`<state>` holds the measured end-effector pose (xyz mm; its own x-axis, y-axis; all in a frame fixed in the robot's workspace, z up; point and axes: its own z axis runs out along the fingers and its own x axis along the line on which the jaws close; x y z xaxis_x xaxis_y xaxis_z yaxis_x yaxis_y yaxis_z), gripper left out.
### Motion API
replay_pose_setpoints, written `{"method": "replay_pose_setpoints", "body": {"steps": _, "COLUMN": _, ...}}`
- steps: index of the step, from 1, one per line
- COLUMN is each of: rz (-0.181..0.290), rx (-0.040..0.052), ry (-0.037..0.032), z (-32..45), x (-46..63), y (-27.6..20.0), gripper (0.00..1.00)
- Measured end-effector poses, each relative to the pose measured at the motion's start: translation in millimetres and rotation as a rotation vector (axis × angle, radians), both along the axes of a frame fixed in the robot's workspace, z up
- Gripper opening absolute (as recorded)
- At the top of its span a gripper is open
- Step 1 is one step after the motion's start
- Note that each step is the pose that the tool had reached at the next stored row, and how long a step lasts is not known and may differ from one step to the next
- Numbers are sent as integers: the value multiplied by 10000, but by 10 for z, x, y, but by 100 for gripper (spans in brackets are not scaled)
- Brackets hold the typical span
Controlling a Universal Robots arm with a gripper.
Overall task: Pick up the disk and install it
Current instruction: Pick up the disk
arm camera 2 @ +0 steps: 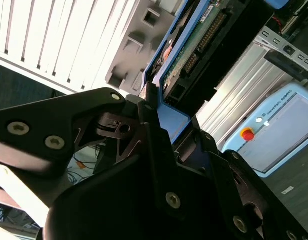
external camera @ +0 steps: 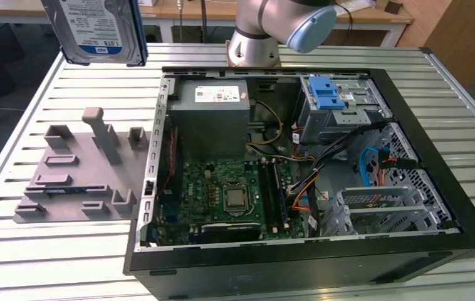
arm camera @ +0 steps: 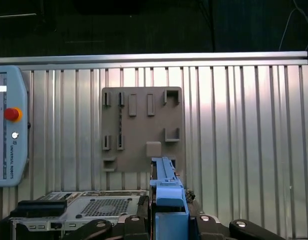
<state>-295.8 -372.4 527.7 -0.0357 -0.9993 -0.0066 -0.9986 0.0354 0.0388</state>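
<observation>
Exterior view, item 1: the disk point(external camera: 95, 31). It hangs at the view's upper left with its label facing the camera, clear of the slatted table point(external camera: 54, 251). It sits above the far side of the grey fixture plate point(external camera: 79, 175) and well apart from the open computer case point(external camera: 304, 263).

Item 2: step in hand. I judge the pick-up done and the carry under way. The install is not yet begun, and the drive cage point(external camera: 342, 116) with the blue latch point(external camera: 328, 94) sits at the case's far corner, on the exterior view's right.

Item 3: what the next move calls for, as I judge it. The disk has to cross over the case wall, and its blue side rails have to line up squarely with the bay. The loose cables point(external camera: 371, 160) near the cage need clearance.

Item 4: the gripper point(arm camera 2: 168, 115). In the second wrist view its black fingers point(arm camera 2: 149, 107) are closed narrowly onto the disk point(arm camera 2: 193, 45). They press a blue rail, and the circuit-board side and connector pins are visible.

Item 5: the first wrist view looks down past the gripper point(arm camera: 168, 222). The disk point(arm camera: 166, 185) shows edge-on, with the fixture plate point(arm camera: 144, 125) beyond it. The teach pendant point(arm camera: 9, 130) lies beside the fixture plate on the table.
</observation>
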Motion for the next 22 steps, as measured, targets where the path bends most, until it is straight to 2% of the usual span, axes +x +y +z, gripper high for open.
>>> {"method": "replay_pose_setpoints", "body": {"steps": 7, "rz": 1, "rx": 0, "ry": 2, "z": -1, "x": 104, "y": -41, "gripper": 36}}
{"method": "replay_pose_setpoints", "body": {"steps": 10, "rz": 0, "rx": 1, "ry": 2, "z": -1, "x": 147, "y": -42, "gripper": 36}}
{"method": "replay_pose_setpoints", "body": {"steps": 22, "rz": 0, "rx": -2, "ry": 15, "z": -2, "x": 465, "y": -59, "gripper": 36}}
